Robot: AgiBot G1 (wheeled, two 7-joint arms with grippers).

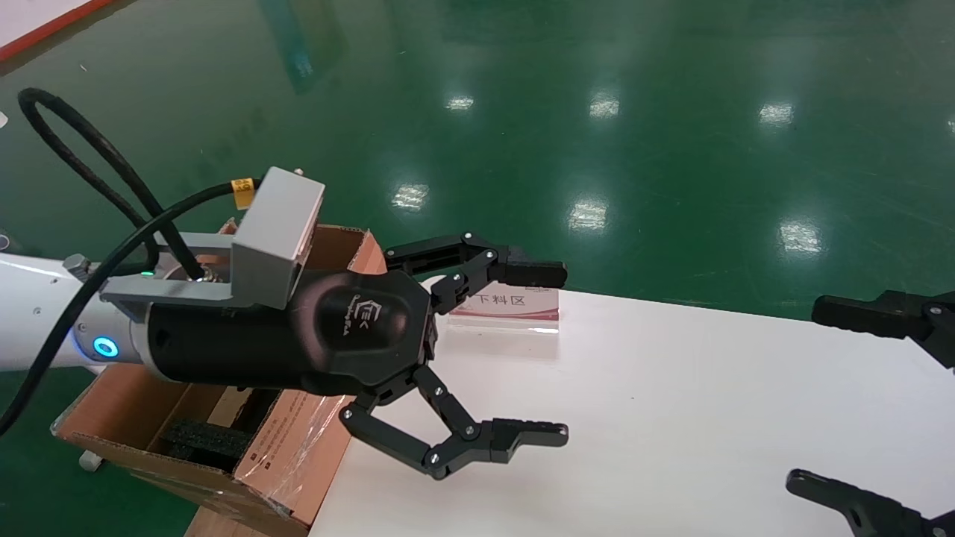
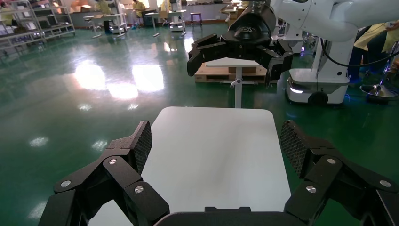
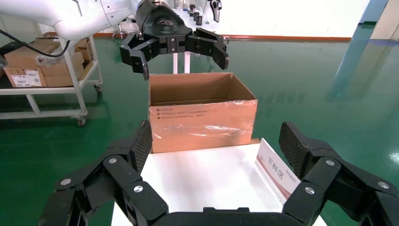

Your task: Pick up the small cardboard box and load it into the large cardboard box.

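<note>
- Left claw (image 1: 541,354): spread wide, empty, held above the white table (image 1: 671,418) at its left end; embossed logo on the housing, unreadable.
- Right claw (image 1: 835,403): spread, empty, at the table's right end.
- Large cardboard box (image 3: 202,115): beside the table's left end, taped face with small unreadable print; black foam (image 1: 198,440) shows in head view only.
- Sign (image 1: 511,306): reads "下料区".
- Small cardboard box: not visible in any view.

The large cardboard box (image 1: 283,455) stands at the table's (image 1: 671,418) left end; sign (image 1: 507,307) near the table's far edge.
</note>
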